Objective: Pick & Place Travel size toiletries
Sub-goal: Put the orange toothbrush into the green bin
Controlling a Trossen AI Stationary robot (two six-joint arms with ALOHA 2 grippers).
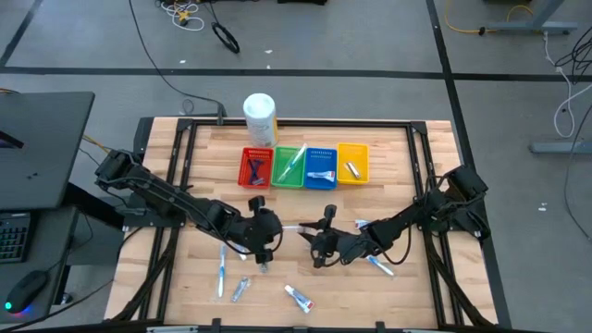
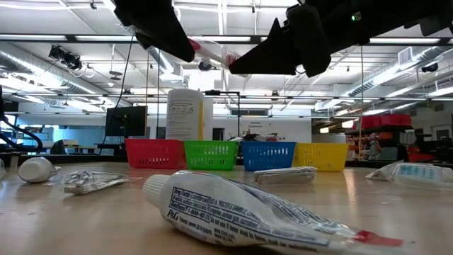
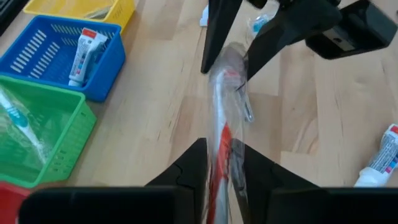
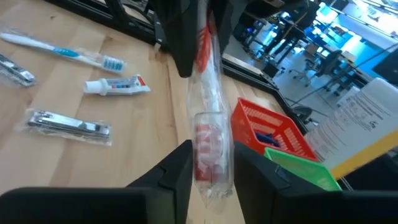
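A long slim toiletry in a clear wrapper (image 1: 290, 228), red and white inside, hangs in the air between my two grippers at the table's middle. The low view shows this wrapped toiletry (image 2: 212, 51) well above the tabletop. My left gripper (image 1: 265, 233) is shut on its left end and my right gripper (image 1: 317, 239) is opening around its right end. More toiletries lie flat on the wood: a toothbrush (image 1: 222, 273), a silvery packet (image 1: 240, 289) and a small white tube (image 1: 298, 297). My left gripper (image 3: 221, 171) pinches the wrapped toiletry's left end (image 3: 219, 146) between its two fingers. The fingers come slanting down from the table's left and lie along the item. The item is lifted clear and reaches forward to the other gripper. My right gripper (image 4: 211, 171) is opening, with the wrapped toiletry's right end (image 4: 208, 140) between its two fingers. It comes level from the table's right, fingers along the item. The wrapper stretches away to the left gripper's fingers (image 4: 180, 43), clear of the table.
Four small bins stand in a row toward the far edge: red (image 1: 256, 167), green (image 1: 289, 166), blue (image 1: 320, 166), yellow (image 1: 352, 164). A large white canister (image 1: 260, 118) stands behind them. More wrapped items (image 1: 379, 264) lie under the right arm.
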